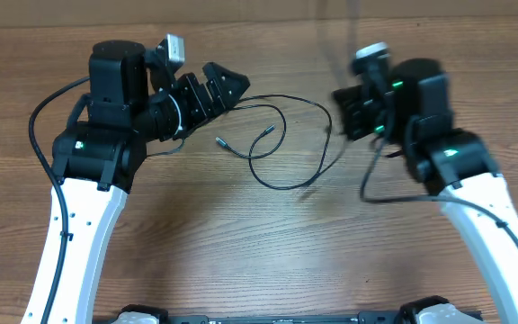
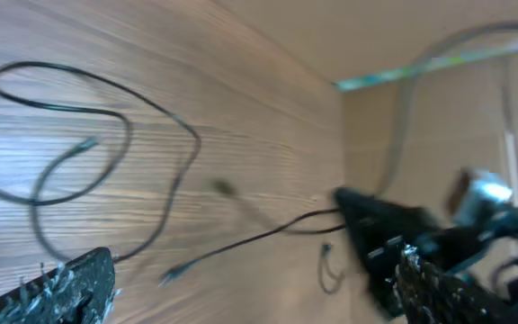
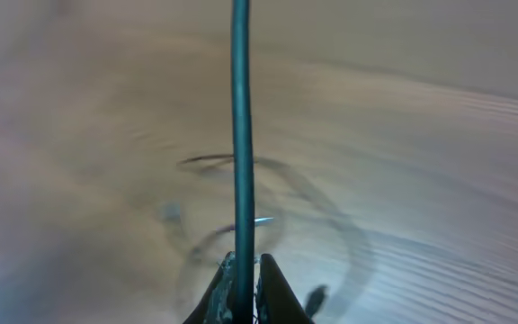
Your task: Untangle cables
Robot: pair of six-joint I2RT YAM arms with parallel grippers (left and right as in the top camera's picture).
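One thin black cable is lying in loose, overlapping loops on the wooden surface (image 1: 196,234), between the two arms, with small plug tips (image 1: 220,140) showing near the loops. The right gripper (image 3: 243,270) is clamping fully down on a second cable, which is running straight up out of its jaws in the wrist view. Overhead, a blurred line is rising from that gripper toward the top of the picture. The left gripper (image 1: 230,85) is standing wide apart and holding nothing, hovering just beside the left end of the loops.

Judging from this, the step in hand is carrying the freed cord away from the other. Doing it well is calling for the right arm to keep the freed cord clear of the other and lay it down apart. The left gripper is best staying still, as the cords are already apart.
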